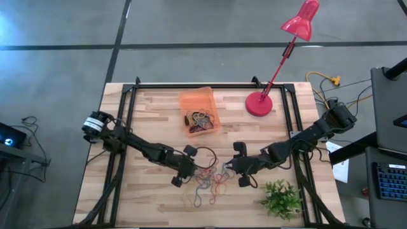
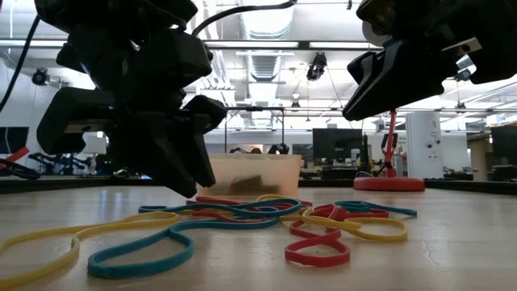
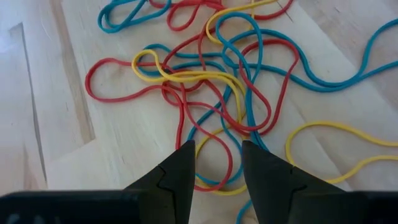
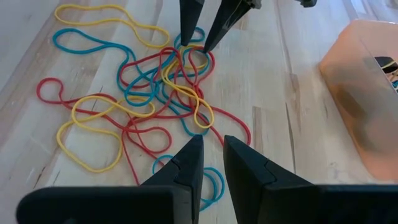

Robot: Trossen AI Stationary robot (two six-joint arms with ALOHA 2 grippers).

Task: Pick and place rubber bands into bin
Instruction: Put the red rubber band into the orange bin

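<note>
Rubber bands (image 1: 210, 181) in red, yellow and blue lie tangled on the wooden tabletop (image 1: 152, 124), directly between the two sets of fingers. The left gripper (image 3: 217, 163) holds its fingers spread over the tangle's edge, gripping nothing. The right gripper (image 4: 212, 157) keeps a narrow, empty gap, while the orange bin (image 1: 199, 111) sits beyond both.

Grey concrete floor (image 1: 191, 25) around the wooden bench (image 1: 152, 117). Red desk lamp (image 1: 299, 22) at the far side. Beyond: open workspace, ceiling ducts (image 2: 266, 32), dark monitors (image 2: 331, 145), white pillar (image 2: 420, 141).
</note>
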